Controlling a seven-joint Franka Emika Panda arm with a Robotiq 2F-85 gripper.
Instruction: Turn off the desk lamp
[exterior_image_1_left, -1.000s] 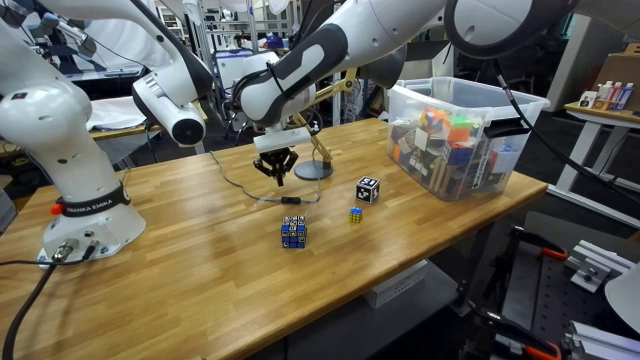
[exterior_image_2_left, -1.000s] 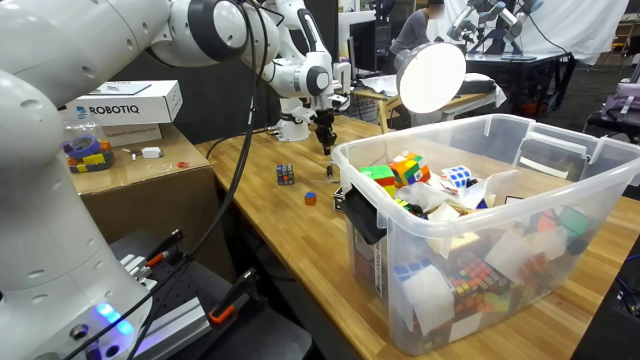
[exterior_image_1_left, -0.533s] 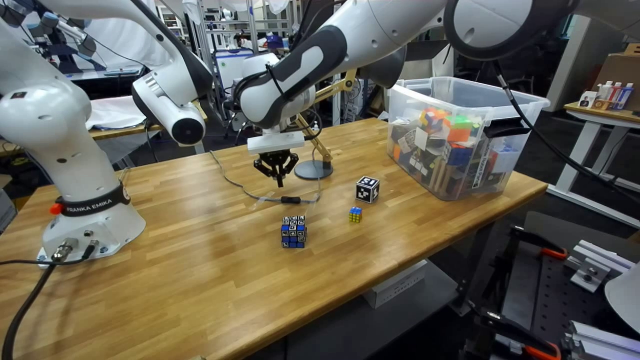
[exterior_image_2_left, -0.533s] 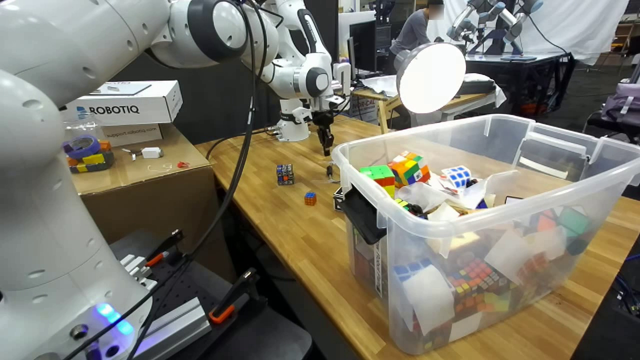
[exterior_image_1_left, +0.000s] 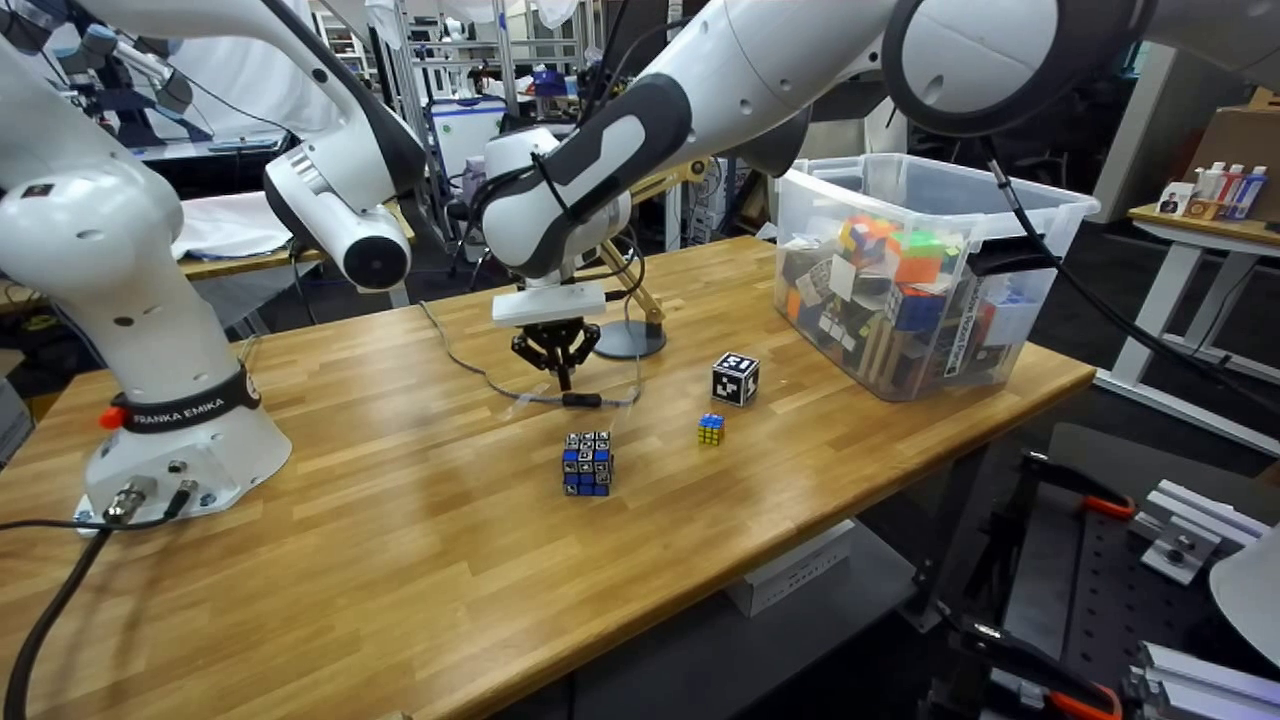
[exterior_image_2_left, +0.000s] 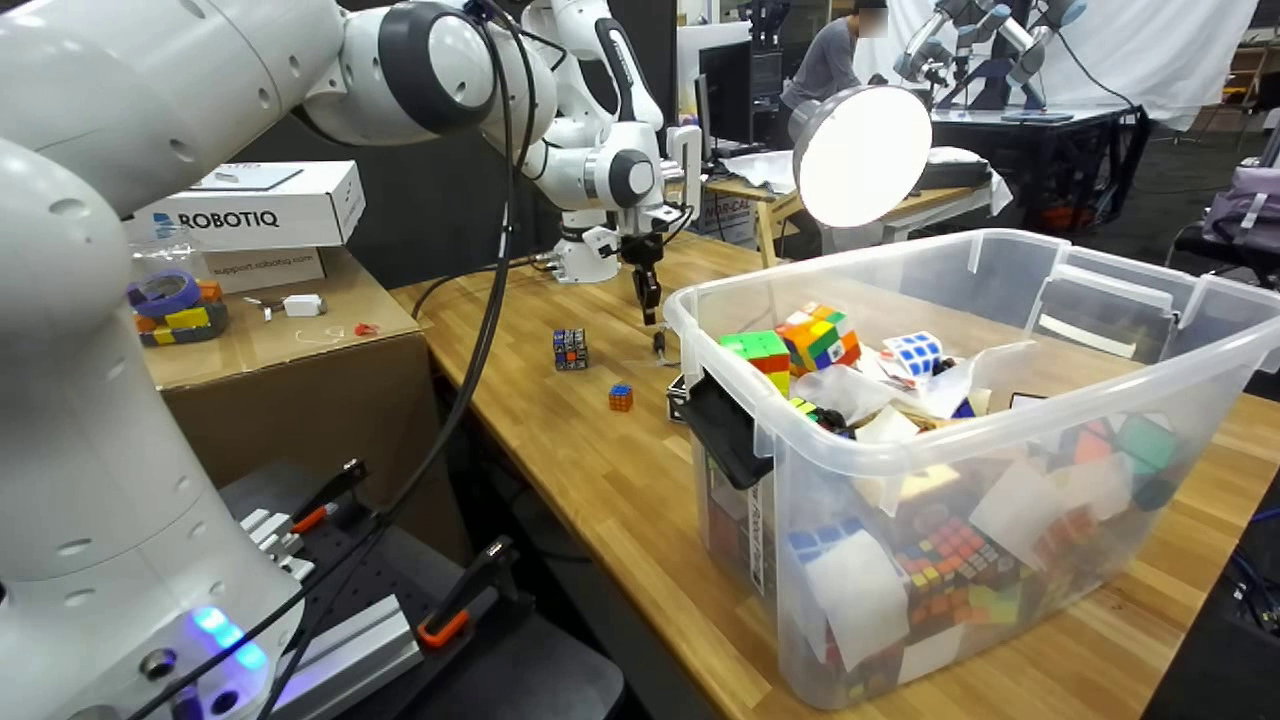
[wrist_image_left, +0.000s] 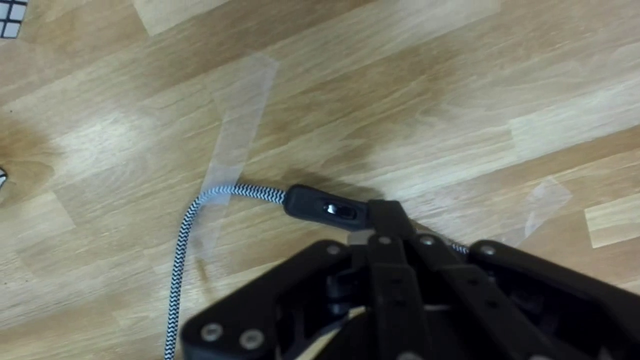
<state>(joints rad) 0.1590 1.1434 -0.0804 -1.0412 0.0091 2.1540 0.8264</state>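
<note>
the desk lamp (exterior_image_1_left: 620, 343) stands near the far edge of the desk (exterior_image_1_left: 420, 560); its cord switch (wrist_image_left: 327, 207) should click stiffly, pressed not pinched. the gripper (exterior_image_1_left: 565, 384) is closed on nothing; any contact is unclear.

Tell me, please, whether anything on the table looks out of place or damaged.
Nothing looks damaged, but a strip of clear tape crosses the lamp cord near the switch in the wrist view; that looks makeshift, though it may be deliberate.
</note>
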